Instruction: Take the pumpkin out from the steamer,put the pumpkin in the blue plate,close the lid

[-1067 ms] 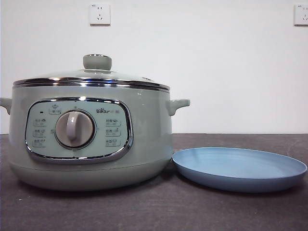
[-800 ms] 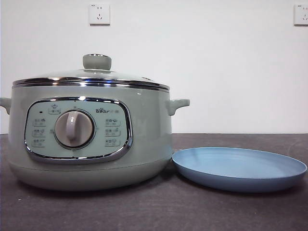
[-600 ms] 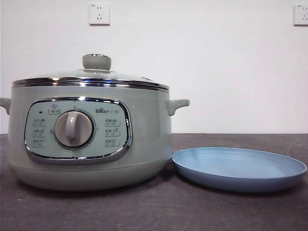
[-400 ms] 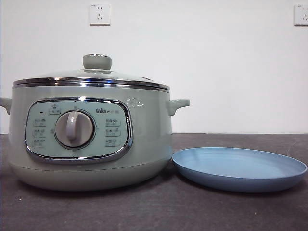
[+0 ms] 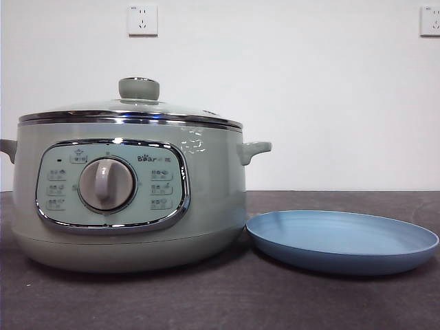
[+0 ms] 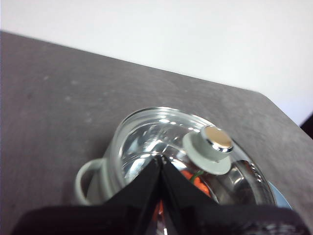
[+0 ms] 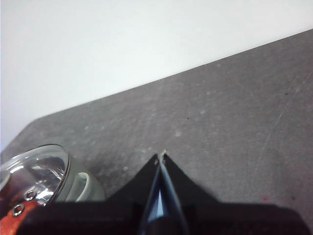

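The sage-green steamer [image 5: 206, 199] stands at the left of the front view with the glass lid [image 5: 130, 110] shut on it. The blue plate [image 5: 342, 240] lies empty to its right, close to the pot. The pumpkin [image 6: 199, 182] shows as orange through the lid [image 6: 161, 137] in the left wrist view, and also in the right wrist view [image 7: 13, 221]. My left gripper [image 6: 160, 159] hangs shut and empty short of the steamer. My right gripper [image 7: 161, 156] is shut and empty above the table, off to the side of the steamer [image 7: 84, 185]. Neither gripper shows in the front view.
The dark grey table [image 5: 220, 302] runs to a white wall with two sockets [image 5: 142, 19]. The pot's side handle [image 5: 253, 150] sticks out above the plate's near rim.
A small bright reflection has appeared on the steamer's wall just under the rim. The steamer, lid and plate have not moved.
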